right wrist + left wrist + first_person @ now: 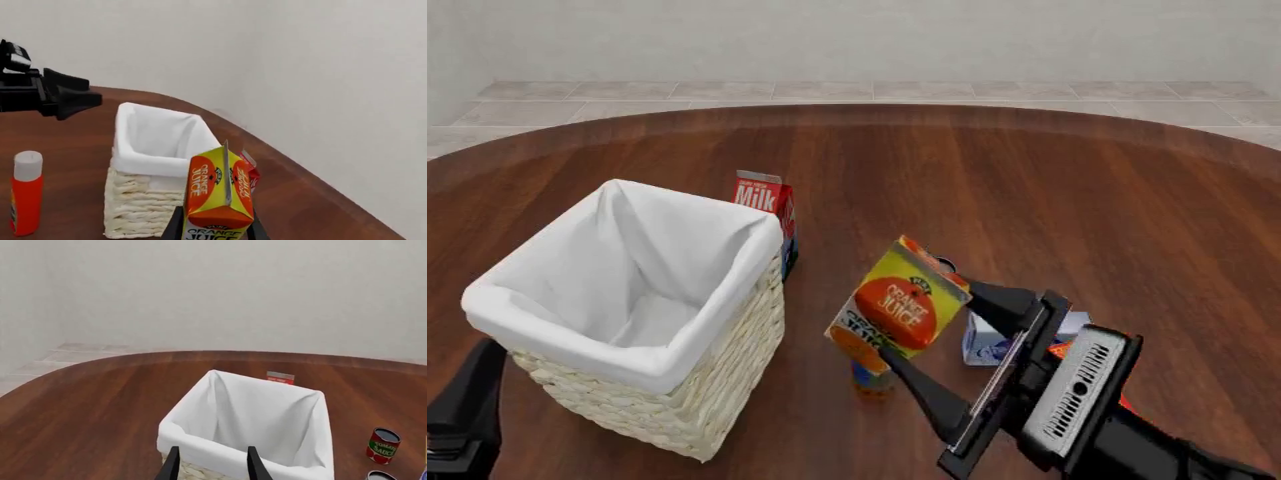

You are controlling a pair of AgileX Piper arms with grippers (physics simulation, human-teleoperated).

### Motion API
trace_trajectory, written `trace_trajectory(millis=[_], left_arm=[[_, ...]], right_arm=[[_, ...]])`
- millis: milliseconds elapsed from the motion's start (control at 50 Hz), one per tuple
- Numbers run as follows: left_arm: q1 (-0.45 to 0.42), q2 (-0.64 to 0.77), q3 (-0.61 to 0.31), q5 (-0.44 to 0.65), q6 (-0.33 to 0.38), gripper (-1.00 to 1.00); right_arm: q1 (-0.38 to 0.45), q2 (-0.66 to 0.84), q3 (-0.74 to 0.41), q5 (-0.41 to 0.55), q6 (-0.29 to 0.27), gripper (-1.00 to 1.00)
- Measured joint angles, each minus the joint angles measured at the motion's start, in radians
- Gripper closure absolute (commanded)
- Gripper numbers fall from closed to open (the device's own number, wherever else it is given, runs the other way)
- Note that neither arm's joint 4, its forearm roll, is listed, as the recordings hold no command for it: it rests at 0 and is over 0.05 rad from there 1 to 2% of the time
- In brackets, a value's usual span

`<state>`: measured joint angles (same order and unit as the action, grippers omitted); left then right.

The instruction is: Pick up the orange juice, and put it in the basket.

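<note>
Right hand (924, 352) is squeezing the orange juice (897, 302), holding it up off the counter (1068, 200), just beside the basket (641, 340). Picking up looks done; dropping it inside is left.

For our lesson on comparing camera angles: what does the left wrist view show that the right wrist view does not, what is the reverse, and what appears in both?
Only the left wrist view shows the tomato sauce can, a second can at the frame's edge, and the open left gripper.

Only the right wrist view shows the orange juice held in the right gripper, an orange bottle with a white cap, and the left arm crossing the frame.

Both show the basket and the wooden table.
</note>
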<state>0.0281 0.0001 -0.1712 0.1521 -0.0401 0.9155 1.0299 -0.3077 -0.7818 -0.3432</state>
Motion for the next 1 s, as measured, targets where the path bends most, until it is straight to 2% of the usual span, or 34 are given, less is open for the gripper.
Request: trace_trajectory(millis=[580, 1000], left_arm=[[0.008, 0.000, -0.052, 0.044, 0.000, -1.00], [0.009, 0.000, -0.068, 0.055, 0.006, -1.00]], right_arm=[[0.059, 0.012, -0.158, -0.025, -0.074, 1.00], [0.126, 0.085, -0.237, -0.083, -0.080, 1.00]])
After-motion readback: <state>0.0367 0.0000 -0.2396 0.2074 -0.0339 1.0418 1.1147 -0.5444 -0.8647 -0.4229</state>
